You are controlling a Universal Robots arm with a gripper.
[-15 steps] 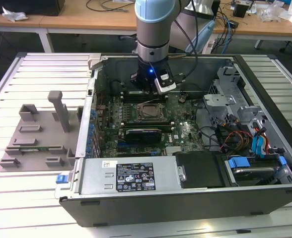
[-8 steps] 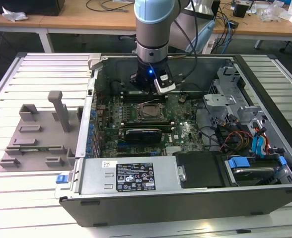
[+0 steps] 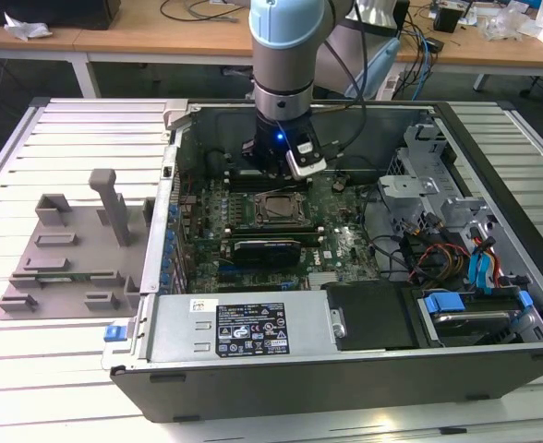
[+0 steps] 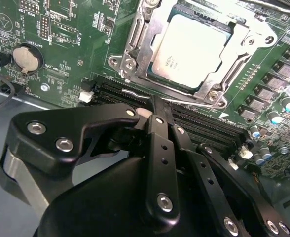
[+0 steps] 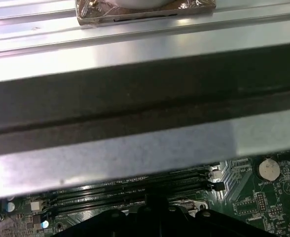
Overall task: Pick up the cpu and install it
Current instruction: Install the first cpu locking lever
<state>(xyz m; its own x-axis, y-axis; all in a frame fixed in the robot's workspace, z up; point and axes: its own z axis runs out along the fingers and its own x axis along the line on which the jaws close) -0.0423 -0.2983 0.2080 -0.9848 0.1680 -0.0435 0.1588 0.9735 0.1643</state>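
Note:
The cpu (image 4: 192, 49), a square chip with a silvery-beige top, lies flat inside the metal-rimmed socket frame (image 4: 135, 44) on the green motherboard. In the exterior view the socket (image 3: 279, 209) sits mid-board inside the open computer case. My gripper (image 4: 154, 106) hangs just beside the socket, over the black memory slots (image 4: 113, 91). Its fingers are shut together with nothing between them, and they do not touch the cpu. The arm's wrist (image 3: 281, 148) comes down into the case from the far side.
A grey plastic fixture (image 3: 78, 249) with upright blocks stands outside the case at the exterior view's left. The case wall (image 5: 135, 98) rises close to the wrist. A coin battery (image 4: 26, 57), drive bays and cables (image 3: 438, 249) and the power supply (image 3: 244, 328) surround the board.

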